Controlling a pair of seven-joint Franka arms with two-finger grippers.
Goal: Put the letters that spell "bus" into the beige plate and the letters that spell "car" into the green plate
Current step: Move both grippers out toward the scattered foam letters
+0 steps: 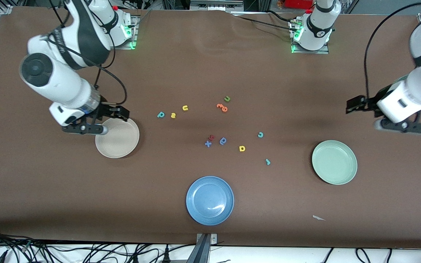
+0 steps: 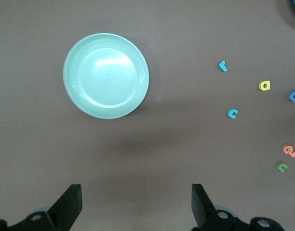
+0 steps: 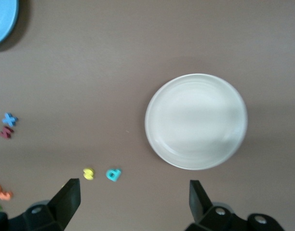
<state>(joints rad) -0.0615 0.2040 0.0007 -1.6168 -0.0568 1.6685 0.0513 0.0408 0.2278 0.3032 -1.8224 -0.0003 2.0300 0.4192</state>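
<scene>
The beige plate (image 1: 117,138) (image 3: 196,121) and the green plate (image 1: 334,162) (image 2: 106,75) lie empty. A teal b (image 1: 160,114) (image 3: 113,174), yellow s (image 1: 173,115) (image 3: 88,173) and yellow u (image 1: 185,107) sit in a row mid-table. The teal c (image 1: 260,134) (image 2: 233,113), yellow a (image 1: 242,148) (image 2: 265,85) and teal r (image 1: 268,162) (image 2: 223,66) are spread out toward the green plate. My right gripper (image 1: 84,128) (image 3: 133,190) hangs open over the beige plate's edge. Over bare table near the green plate, my left gripper (image 1: 402,126) (image 2: 136,192) is open and holds nothing.
A blue plate (image 1: 209,200) lies near the front edge. Other letters in the middle: a green u (image 1: 227,98), an orange letter (image 1: 222,107), a dark blue looped letter (image 1: 223,141), a blue x (image 1: 208,144) and a red letter (image 1: 211,137).
</scene>
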